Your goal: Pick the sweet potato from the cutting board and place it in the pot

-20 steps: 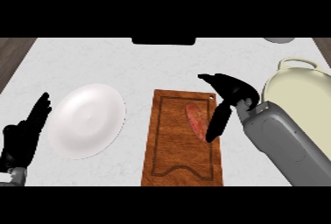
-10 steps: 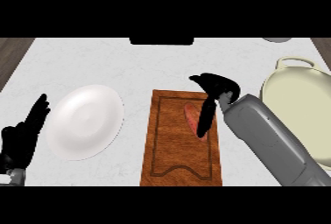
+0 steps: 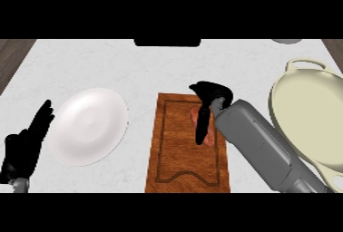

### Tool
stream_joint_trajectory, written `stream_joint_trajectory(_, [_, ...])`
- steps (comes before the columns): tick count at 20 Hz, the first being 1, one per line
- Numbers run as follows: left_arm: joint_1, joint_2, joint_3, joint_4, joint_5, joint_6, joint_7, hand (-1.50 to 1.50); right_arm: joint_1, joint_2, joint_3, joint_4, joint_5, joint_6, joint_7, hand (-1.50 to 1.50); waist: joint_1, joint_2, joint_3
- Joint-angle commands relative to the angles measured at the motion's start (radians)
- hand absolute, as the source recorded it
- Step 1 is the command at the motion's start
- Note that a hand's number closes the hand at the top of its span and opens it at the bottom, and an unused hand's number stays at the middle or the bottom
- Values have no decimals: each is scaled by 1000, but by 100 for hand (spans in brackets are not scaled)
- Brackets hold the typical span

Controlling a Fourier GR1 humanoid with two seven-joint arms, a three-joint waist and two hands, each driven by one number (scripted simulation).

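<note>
The sweet potato (image 3: 210, 131) lay on the upper half of the cutting board (image 3: 186, 158), a pinkish strip set lengthwise and slightly to the right of the board's middle. The right hand (image 3: 213, 94) was directly above it, with the grey forearm (image 3: 258, 140) coming in from the lower right and crossing the board's right edge. That hand was released rather than clenched. Its fingers (image 3: 201, 133) stretched fairly straight down along the potato and covered a good part of it, while the thumb stuck out toward the upper left. They appeared to rest on the potato, though from this steep angle actual contact could not be confirmed.

The pot (image 3: 315, 118), pale cream and wide, stood at the right side of the counter (image 3: 134, 68), beside the board, with nothing visible inside it. A white plate (image 3: 90, 124) sat just left of the board. The left hand (image 3: 26, 145) rested near the view's left edge, beside the plate, with its fingers relaxed and pointing up, holding nothing.
</note>
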State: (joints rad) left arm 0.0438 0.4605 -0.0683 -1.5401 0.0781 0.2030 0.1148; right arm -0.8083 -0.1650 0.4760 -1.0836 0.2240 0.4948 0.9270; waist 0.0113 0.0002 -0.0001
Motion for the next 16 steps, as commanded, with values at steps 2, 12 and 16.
stream_joint_trajectory(2, [-50,-17,14,14,-36,-5,38,0,-3,60,-7,121,99,-33,-24,-150,-3,2,0])
stream_joint_trajectory(12, [-34,-42,86,37,-51,-73,9,0,66,91,-62,94,199,19,-14,-150,-7,0,0])
stream_joint_trajectory(16, [-18,-91,54,-63,-92,-36,77,0,67,102,-73,159,252,10,-97,-150,-4,0,0])
